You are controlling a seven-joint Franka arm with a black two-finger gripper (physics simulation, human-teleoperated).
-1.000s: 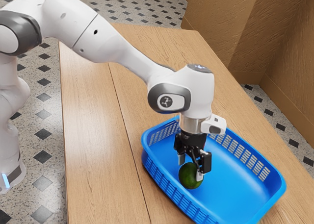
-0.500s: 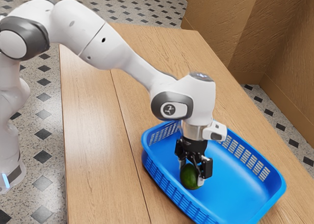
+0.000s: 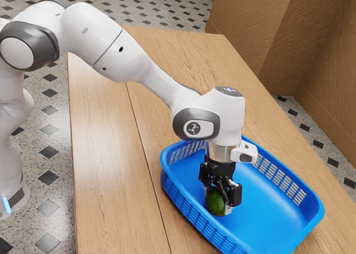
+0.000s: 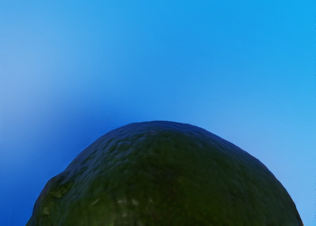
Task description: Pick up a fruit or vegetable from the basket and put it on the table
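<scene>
At the exterior view's left, well apart from the basket [image 3: 177, 199], a pale speckled floor [image 3: 33, 232] with dark diamond shapes shows around the white base of the arm [image 3: 125, 48]. Next comes the wooden table [image 3: 100, 154], its bare boards running between that floor and the basket, with a dark seam passing close beside the basket's near corner. The arm crosses above these boards and bends down over the basket, its hand upright. The basket is blue, with slotted sides, and sits on the table. Inside it, closer to the side facing the exterior view's left than to the opposite side, is the dark green fruit [image 3: 216, 204]. The black gripper [image 3: 218, 202] points down inside the basket, right at the fruit; I cannot tell how far its jaws stand open, or whether they have hold of the fruit. In the wrist view the fruit's rounded, bumpy skin stands out against the smooth blue of the basket. To the exterior view's right, the basket's interior runs on past the fruit to its far slotted side, and beyond the basket and table rises a brown wall [image 3: 328, 54].
</scene>
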